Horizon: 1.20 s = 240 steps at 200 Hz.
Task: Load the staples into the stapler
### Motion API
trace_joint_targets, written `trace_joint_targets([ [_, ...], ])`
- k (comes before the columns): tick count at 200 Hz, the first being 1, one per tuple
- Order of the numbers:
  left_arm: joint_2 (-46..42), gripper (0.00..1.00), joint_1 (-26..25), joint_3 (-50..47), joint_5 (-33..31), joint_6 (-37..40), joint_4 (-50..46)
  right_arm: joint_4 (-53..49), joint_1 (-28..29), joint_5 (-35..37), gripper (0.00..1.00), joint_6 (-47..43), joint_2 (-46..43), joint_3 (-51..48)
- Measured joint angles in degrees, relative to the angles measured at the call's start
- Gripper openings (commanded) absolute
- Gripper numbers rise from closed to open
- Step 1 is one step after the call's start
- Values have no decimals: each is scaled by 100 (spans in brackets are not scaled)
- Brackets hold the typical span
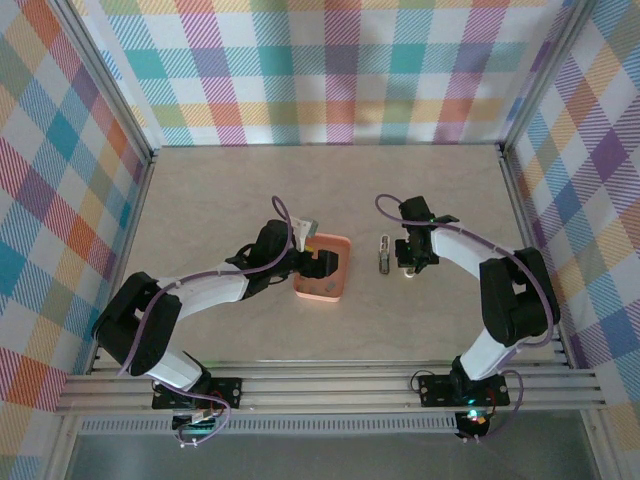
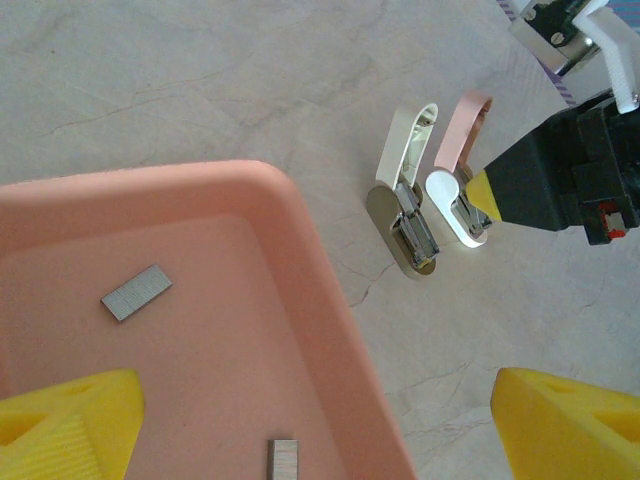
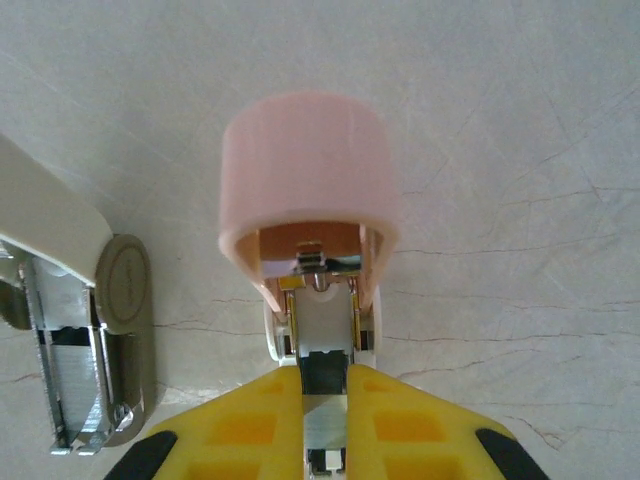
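The table (image 1: 250, 190) is a pale beige slab with faint marble-like veins, matte and evenly lit, carrying only soft shadows. Walls in a pastel plaid of teal, orange, purple and yellow enclose it on three sides: a back wall (image 1: 330, 70), a left wall (image 1: 50, 200) and a right wall (image 1: 600, 200). Grey metal posts (image 1: 108, 85) run along the corners, and ribbed metal rails (image 1: 330, 390) cross the near edge.

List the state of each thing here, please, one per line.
stapler: lid open, under the right gripper
white stapler: lid open, free on the table
staples: strips loose in the orange tray, one strip in the right gripper
left gripper: open, over the tray
right gripper: shut on a strip of staples
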Motion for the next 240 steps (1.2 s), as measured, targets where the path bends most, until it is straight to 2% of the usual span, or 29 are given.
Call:
trace_joint_targets([
  [49,0,90,0,0,2,0,28,-76,-26,-13,14,-122,-409,22],
  [135,0,90,0,-2,-2,0,26,-70,-114,-101,13,-129,-28,28],
  [240,0,90,0,-2,0,0,26,-70,-111,-125,13,-125,-22,28],
])
